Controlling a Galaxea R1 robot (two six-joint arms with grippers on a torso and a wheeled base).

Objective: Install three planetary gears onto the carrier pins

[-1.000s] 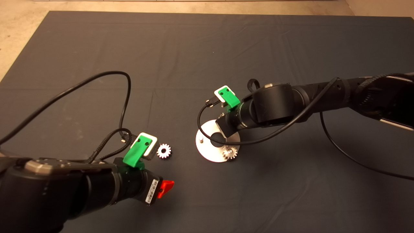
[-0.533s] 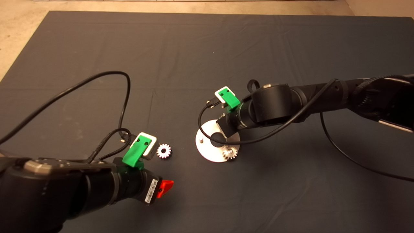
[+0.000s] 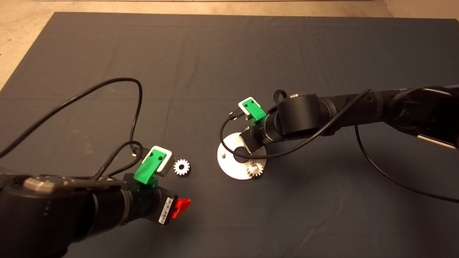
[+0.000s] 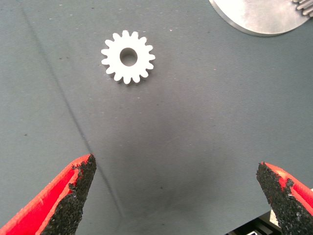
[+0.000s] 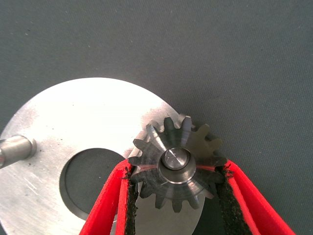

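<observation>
Right gripper (image 5: 176, 196) clamps a dark gear (image 5: 177, 161) on a pin (image 5: 175, 157).
Head view hides this; left gripper (image 4: 176, 196) gapes wide near the silver gear (image 4: 128, 57).

Both arms are black, built of thick rounded cylindrical segments. The left arm (image 3: 71, 211) has a grey metal patch on its upper side and a white barcode label (image 3: 164, 211) near the wrist. Each wrist carries a green bracket with two dark screw holes, backed by a white-framed camera block (image 3: 159, 161). Glossy black cables loop from both wrists, and a braided cable joins the left one. The left hand (image 4: 178, 196) has red fingers (image 4: 58, 193) faced with rough black pads. The right hand (image 5: 178, 200) has the same red fingers (image 5: 105, 205), black-padded.
</observation>
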